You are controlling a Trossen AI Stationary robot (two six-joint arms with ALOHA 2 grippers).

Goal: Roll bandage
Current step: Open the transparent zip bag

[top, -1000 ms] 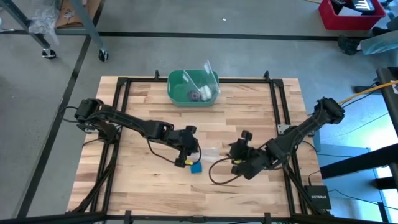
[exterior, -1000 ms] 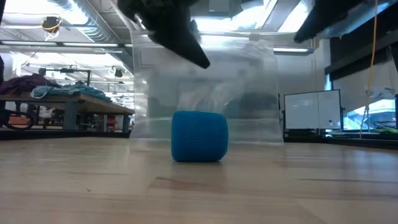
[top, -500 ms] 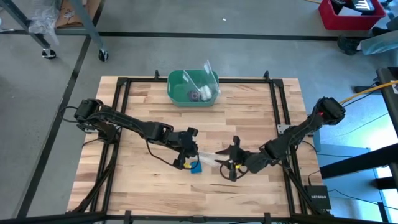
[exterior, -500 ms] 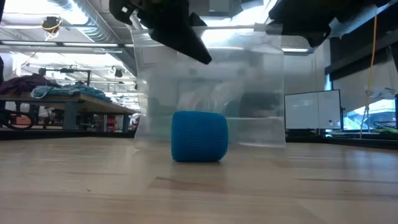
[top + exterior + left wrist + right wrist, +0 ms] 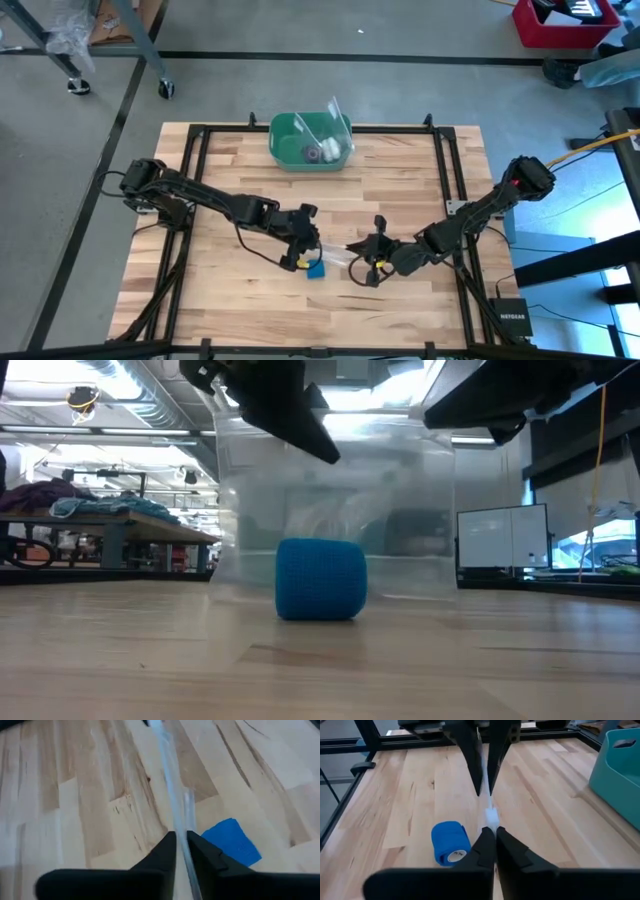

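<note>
blue bandage (image 5: 320, 579) roll on wood table (image 5: 320, 670), workshop behind

Bright even overhead light, soft shadows, ceiling-lamp glare behind the low view, left wrist view perhaps motion-blurred

We're in a workshop or lab hall: bare grey concrete floor (image 5: 80, 200) marked with dark tape lines, and a butcher-block table (image 5: 230, 165) framed in black rails. Beyond the table, exposed ceiling ducting (image 5: 150, 400) and strip lights run overhead, a workbench (image 5: 110, 525) sits piled with fabric, and a whiteboard stands. A red crate (image 5: 565, 22) sits on the floor past the table's far right corner.
</note>
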